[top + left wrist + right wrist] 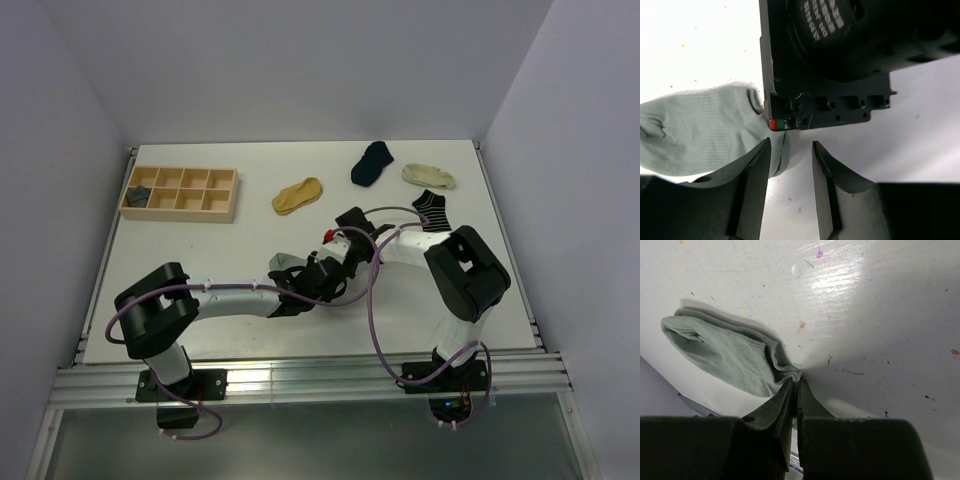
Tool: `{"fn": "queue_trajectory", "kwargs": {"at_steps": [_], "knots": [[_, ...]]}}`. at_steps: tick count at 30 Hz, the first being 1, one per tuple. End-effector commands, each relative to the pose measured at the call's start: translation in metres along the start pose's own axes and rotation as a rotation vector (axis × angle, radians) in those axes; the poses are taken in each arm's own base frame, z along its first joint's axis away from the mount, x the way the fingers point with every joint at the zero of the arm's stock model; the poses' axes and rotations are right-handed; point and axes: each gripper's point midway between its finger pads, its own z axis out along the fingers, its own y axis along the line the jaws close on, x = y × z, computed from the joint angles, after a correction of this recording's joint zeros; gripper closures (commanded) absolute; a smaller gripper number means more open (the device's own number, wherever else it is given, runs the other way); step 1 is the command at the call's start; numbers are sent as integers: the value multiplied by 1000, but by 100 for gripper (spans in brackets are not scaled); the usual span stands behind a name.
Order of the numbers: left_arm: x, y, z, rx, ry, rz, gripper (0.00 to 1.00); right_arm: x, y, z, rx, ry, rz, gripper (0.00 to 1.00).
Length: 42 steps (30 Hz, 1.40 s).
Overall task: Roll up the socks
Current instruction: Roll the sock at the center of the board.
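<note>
A light grey ankle sock (725,355) lies flat on the white table. My right gripper (799,379) is shut on its cuff edge and pinches the fabric into a small bunch. In the left wrist view the same sock (695,132) lies to the left. My left gripper (791,146) is open and empty, with its left finger (757,170) at the sock's cuff and bare table between the jaws. The right gripper's black body (840,60) is just beyond it. In the top view both grippers meet mid-table, the left (318,272) and the right (338,248), and hide part of the sock.
A mustard-yellow sock (297,195), a navy sock (372,163), a cream sock (428,176) and a black-and-white striped sock (432,209) lie at the back of the table. A wooden compartment tray (215,213) stands back left with a dark grey bundle (138,196) in one corner compartment.
</note>
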Motion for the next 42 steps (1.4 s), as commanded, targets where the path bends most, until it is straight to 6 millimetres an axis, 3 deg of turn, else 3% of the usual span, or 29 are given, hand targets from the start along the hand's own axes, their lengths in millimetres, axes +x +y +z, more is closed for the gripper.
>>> {"fn": "queue_trajectory", "kwargs": {"at_steps": [1,20,29,42], "knots": [[-13,4,0,-54,-45,35,57,-3,12,-1,-11,-1,-16,100],[27,3,5,-78,-1,101,56,-1,10,1,-15,24,-2,100],[25,19,8,-176,-21,114,57,2,8,2,-16,37,6,100],[33,11,10,-140,1,126,63,-1,6,3,-12,41,16,100]]}}
